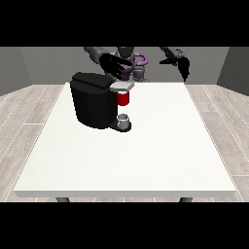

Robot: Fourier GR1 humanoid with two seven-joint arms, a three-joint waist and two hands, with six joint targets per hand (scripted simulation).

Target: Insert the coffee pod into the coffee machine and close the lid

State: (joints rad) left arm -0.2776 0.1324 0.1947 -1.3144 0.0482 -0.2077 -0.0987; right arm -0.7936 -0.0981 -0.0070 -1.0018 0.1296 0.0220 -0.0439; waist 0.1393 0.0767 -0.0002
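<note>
A black coffee machine [93, 101] stands on the white table [146, 155] at the left. Its grey lid [122, 86] lies low over the red brew head [123, 98]. A small grey cup [124, 119] rests on the machine's base under the brew head. The hand at the view's left [115, 65] hovers just above and behind the lid, its fingers spread. The hand at the view's right [182, 63] hangs in the air above the table's far right corner, fingers relaxed and pointing down. No coffee pod shows anywhere.
The robot's torso [132, 62] stands behind the table's far edge. Wooden floor surrounds the table. The table's front edge [126, 193] is near the camera.
</note>
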